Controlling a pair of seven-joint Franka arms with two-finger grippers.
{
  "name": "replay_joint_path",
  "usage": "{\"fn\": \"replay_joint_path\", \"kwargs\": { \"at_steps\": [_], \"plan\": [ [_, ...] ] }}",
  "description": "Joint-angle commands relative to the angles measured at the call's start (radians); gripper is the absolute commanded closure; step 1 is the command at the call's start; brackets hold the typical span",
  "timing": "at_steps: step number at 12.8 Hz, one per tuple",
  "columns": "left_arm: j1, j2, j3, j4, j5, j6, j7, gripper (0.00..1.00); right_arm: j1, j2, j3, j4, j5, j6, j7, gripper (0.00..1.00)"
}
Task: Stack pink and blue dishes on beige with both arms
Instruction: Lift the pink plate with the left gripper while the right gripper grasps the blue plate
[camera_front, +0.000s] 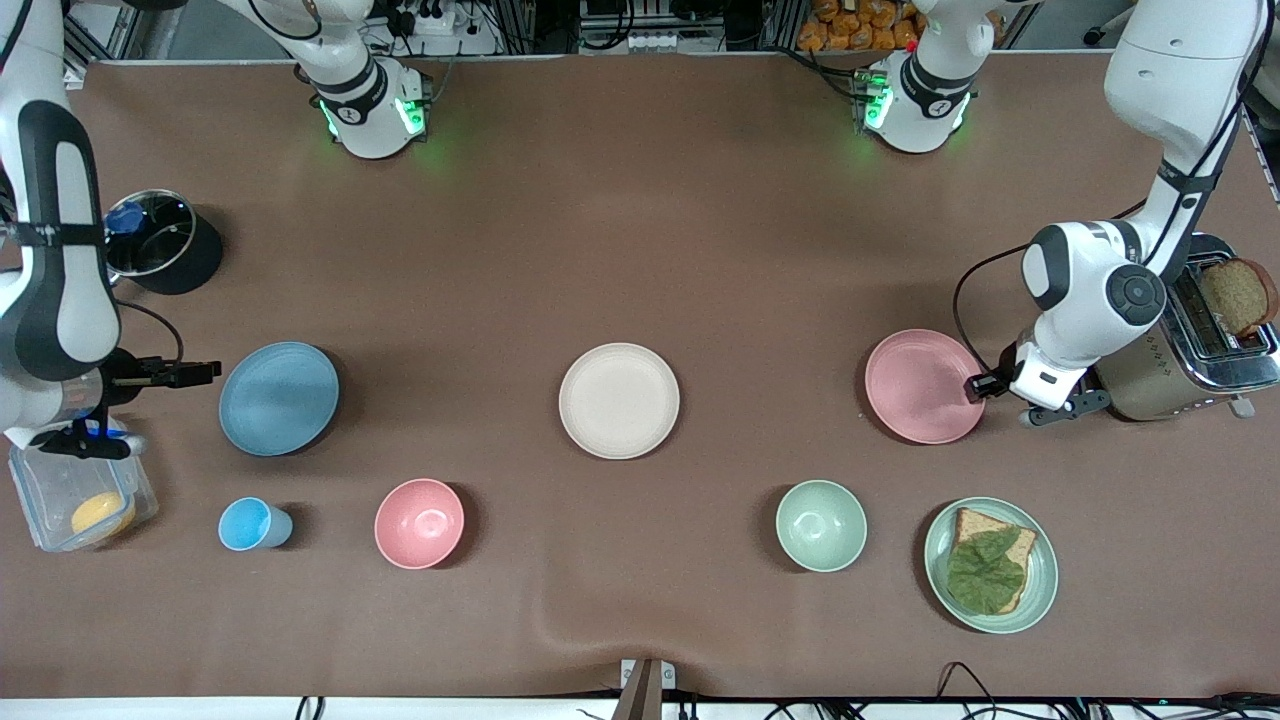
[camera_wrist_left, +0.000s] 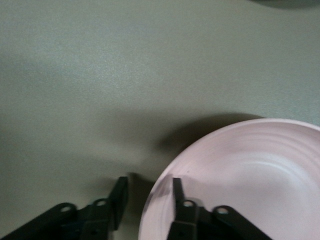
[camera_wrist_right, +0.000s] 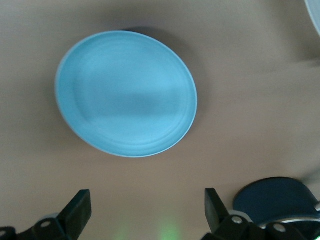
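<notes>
I see the flat round cream-beige matte plate (camera_front: 619, 401) in the middle of the brown table (camera_front: 640, 230), alone, well apart from the other two plates; the flat round pale pink matte plate (camera_front: 925, 386) lies toward the left arm's end of the table, and the flat round light blue matte plate (camera_front: 279, 398) lies toward the right arm's end, both about as far from the front camera as the beige one; the left gripper (camera_front: 985, 386) is low at the rim of the pink plate, on the side toward the silver toaster (camera_front: 1190, 345), and in the left wrist view its fingers (camera_wrist_left: 176, 192) stand apart with the rim of the pink plate (camera_wrist_left: 240, 175) between them, one finger over the plate and one outside it, not closed on it; whether they touch the rim I cannot tell; the right gripper (camera_front: 190, 373) hangs just beside the blue plate, near the edge of the table at the right arm's end, above the clear plastic box (camera_front: 85, 497); in the right wrist view its fingers (camera_wrist_right: 80, 210) are wide apart and hold nothing, and the blue plate (camera_wrist_right: 126, 93) lies free on the table in front of them; nearer to the front camera stand a small blue cup (camera_front: 252, 524), a deep pink bowl (camera_front: 420, 523), a pale green bowl (camera_front: 821, 525) and a pale green plate (camera_front: 1035, 590) carrying bread with a leaf (camera_front: 988, 571).
</notes>
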Motion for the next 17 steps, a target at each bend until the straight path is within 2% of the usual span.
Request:
{"fn": "replay_joint_path", "kwargs": {
  "at_steps": [1,3,5,7,9,11,12,15,17],
  "plan": [
    [0.015,0.008,-0.01,0.003,0.024,0.008,-0.006,0.84,-0.026,0.037,0.015,-0.003,0.002,0.027,0.001,0.0],
    [0.015,0.009,-0.012,0.004,0.024,0.008,-0.007,1.0,-0.043,0.061,0.015,-0.04,0.004,0.071,0.009,0.0],
    [0.015,-0.035,-0.024,0.004,0.024,0.004,-0.007,1.0,-0.057,0.095,0.015,-0.055,0.004,0.123,0.001,0.0],
    [0.015,-0.113,-0.105,0.02,0.009,-0.082,-0.03,1.0,-0.061,0.101,0.015,-0.104,0.004,0.183,0.001,0.0],
    [0.012,-0.179,-0.223,0.14,-0.029,-0.33,-0.13,1.0,-0.066,0.101,0.017,-0.14,0.006,0.223,0.001,0.0],
    [0.006,-0.182,-0.3,0.29,-0.034,-0.529,-0.226,1.0,-0.067,0.109,0.017,-0.144,0.006,0.226,0.001,0.0],
    [-0.001,-0.172,-0.335,0.328,-0.034,-0.56,-0.283,1.0,-0.069,0.112,0.017,-0.144,0.006,0.232,0.001,0.0],
    [-0.011,-0.147,-0.486,0.348,-0.032,-0.563,-0.392,1.0,-0.069,0.139,0.017,-0.146,0.007,0.263,0.002,0.0],
    [-0.096,-0.086,-0.514,0.371,-0.02,-0.542,-0.446,1.0,-0.08,0.155,0.017,-0.144,0.007,0.278,0.001,0.0]
  ]
}}
